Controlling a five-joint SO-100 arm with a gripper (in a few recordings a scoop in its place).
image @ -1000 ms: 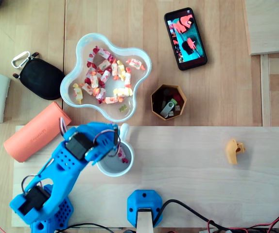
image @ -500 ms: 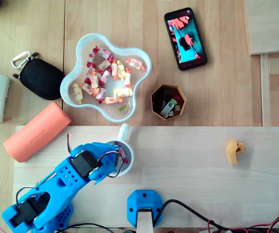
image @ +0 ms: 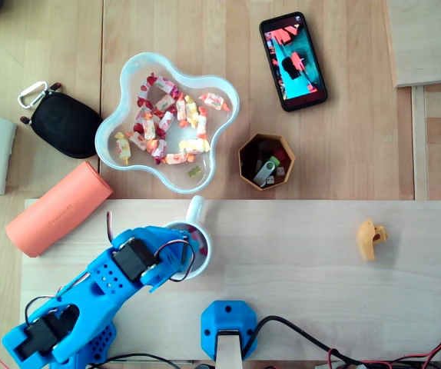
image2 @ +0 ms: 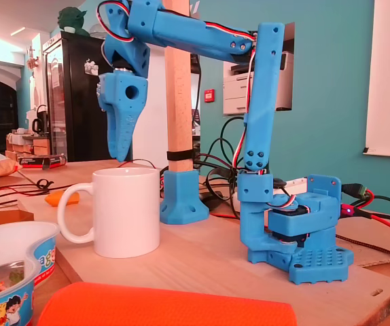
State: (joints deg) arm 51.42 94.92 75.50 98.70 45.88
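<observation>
End effector (image2: pixel 119 153) hangs tip-down over the mouth of the upright mug (image2: pixel 123 210), which stands near the light board's upper edge in the overhead view. Whether it is clenched or released cannot be told.

Blue tool (image2: pixel 121 156) tips-down just above white mug (image2: pixel 128 212)

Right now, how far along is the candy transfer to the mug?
Done: two red-wrapped candies appear to lie in the white mug. In hand: the gripper hangs just above the mug's rim, nothing visible between its fingers. Left: many candies sit in the clear bowl.
</observation>
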